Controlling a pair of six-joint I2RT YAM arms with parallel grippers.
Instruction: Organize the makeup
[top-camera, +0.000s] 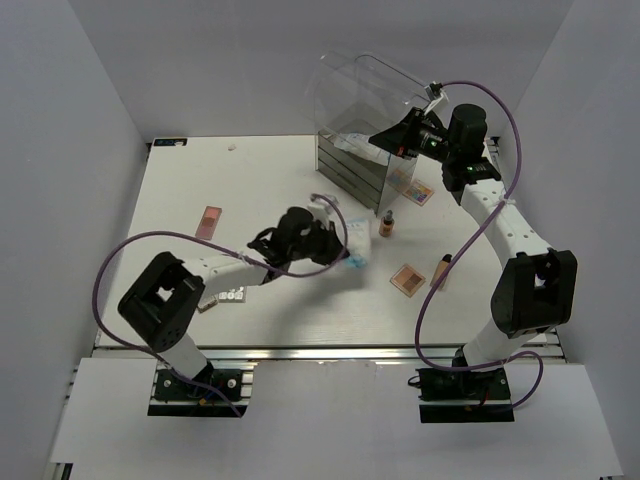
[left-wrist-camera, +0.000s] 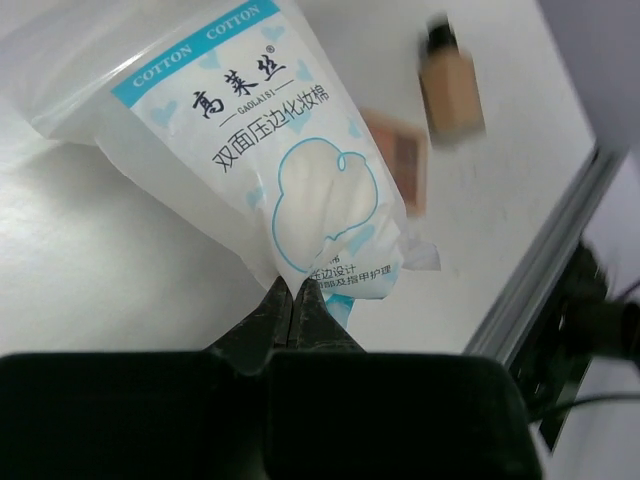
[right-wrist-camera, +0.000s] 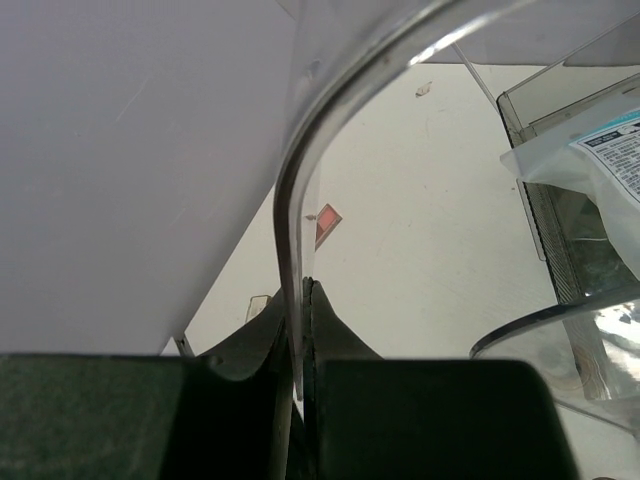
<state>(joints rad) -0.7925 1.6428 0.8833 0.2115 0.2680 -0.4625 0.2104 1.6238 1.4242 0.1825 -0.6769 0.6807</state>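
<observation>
Hidden, blurred and cut-off items
Left wrist view: the foundation bottle (left-wrist-camera: 450, 88) is blurred, and the peach palette (left-wrist-camera: 408, 165) lies partly behind the packet (left-wrist-camera: 270, 170). Right wrist view: the second packet (right-wrist-camera: 605, 165) and the clear lid (right-wrist-camera: 292, 190) run off the frame. Overhead: the left arm (top-camera: 225, 268) covers part of the white grid palette (top-camera: 232, 296)

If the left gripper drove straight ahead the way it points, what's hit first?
The cotton pad packet clamped in the left gripper itself; beyond it, probably bare table. Depth is unclear.
</observation>
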